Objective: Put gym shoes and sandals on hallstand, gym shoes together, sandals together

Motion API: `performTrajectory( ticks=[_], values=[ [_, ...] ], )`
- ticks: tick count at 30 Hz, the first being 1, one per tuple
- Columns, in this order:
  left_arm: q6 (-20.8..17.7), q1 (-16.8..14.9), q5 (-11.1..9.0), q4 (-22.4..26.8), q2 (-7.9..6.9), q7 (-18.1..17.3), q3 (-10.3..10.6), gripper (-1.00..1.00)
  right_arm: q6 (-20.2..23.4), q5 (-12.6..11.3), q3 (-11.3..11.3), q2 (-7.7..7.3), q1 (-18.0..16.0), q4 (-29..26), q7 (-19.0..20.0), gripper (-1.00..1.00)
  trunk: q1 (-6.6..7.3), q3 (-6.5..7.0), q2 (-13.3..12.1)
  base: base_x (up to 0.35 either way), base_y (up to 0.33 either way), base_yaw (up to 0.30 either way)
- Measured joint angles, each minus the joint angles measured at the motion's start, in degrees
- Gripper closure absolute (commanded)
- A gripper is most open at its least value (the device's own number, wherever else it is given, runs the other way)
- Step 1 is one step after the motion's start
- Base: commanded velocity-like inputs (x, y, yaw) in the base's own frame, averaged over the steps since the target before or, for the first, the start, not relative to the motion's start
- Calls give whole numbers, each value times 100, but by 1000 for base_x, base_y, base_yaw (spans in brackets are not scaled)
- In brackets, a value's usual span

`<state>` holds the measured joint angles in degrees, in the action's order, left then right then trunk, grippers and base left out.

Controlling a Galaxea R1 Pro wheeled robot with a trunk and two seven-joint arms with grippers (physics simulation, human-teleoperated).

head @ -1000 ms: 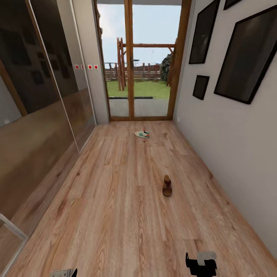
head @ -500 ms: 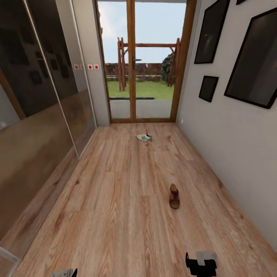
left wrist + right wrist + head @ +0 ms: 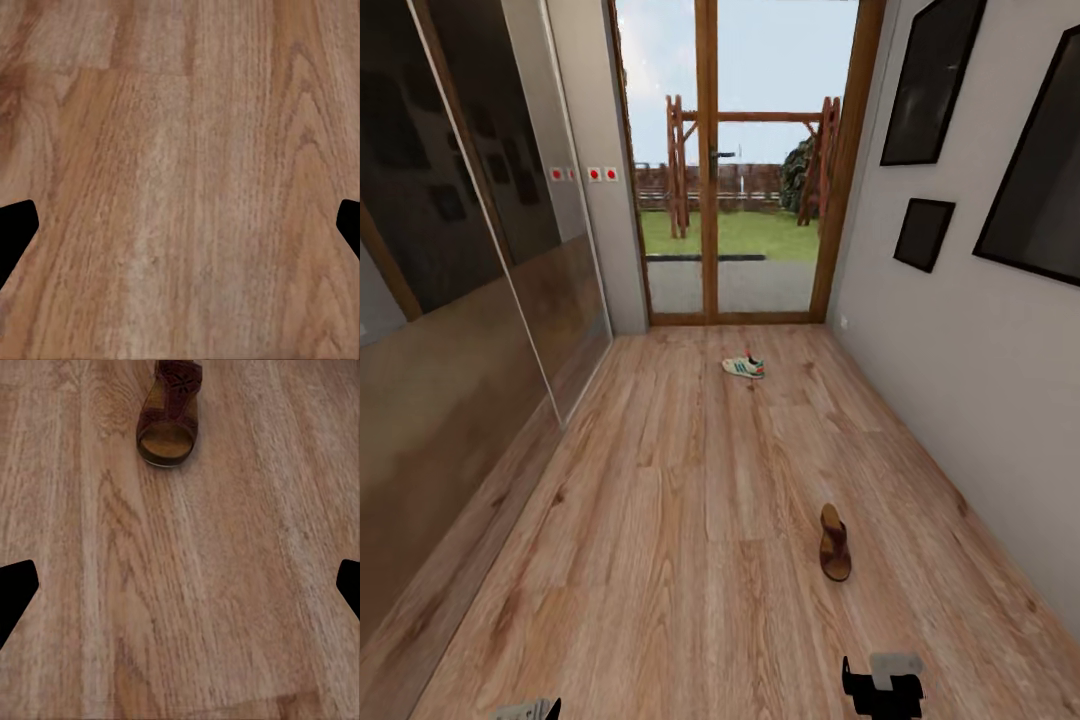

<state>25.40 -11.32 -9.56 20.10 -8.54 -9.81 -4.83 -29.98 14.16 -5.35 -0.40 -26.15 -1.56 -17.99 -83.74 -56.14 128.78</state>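
A brown sandal (image 3: 835,541) and a distant gym shoe (image 3: 744,367) lie on the corridor floor (image 3: 660,560). Both end effectors, right (image 3: 180,585) and left (image 3: 180,225), are spread and empty.

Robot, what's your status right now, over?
Both grippers open, holding nothing. One sandal lies on the corridor floor just ahead, one gym shoe farther on near the glass door. Bare floor between, nothing blocking.

Matt wood-plank floor (image 3: 660,560) with visible grain, brown leather-look sandal (image 3: 834,541) at 5 o'clock, glossy glass wardrobe doors (image 3: 470,250) at 9, wood-framed glass door (image 3: 706,160) at 12, matt wall (image 3: 970,380) at 3
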Motion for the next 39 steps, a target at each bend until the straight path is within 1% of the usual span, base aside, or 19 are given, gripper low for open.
performTrajectory(
  ticks=[10, 17, 24, 39],
  values=[
    [-4, -1, 0, 0, 0, 0, 0, -100, 0, -8, 2, 9, 0, 0, 0, -100, 0, 0, 0, 334, 118, 13],
    [-2, 2, -1, 2, 0, 0, 0, -100, 0, -12, 2, 13, -1, 2, 0, -100, 0, 0, 0, 334, 99, 180],
    [2, -2, -2, 0, 0, 1, 2, -100, -1, -20, 0, 13, -1, 1, -5, -100, 0, 0, 0, 334, 29, 127],
    [3, 0, -2, -1, -3, 1, 2, -100, -1, -20, -7, -6, 0, 0, -4, -100, 0, 0, 0, 334, 3, 15]
  ],
)
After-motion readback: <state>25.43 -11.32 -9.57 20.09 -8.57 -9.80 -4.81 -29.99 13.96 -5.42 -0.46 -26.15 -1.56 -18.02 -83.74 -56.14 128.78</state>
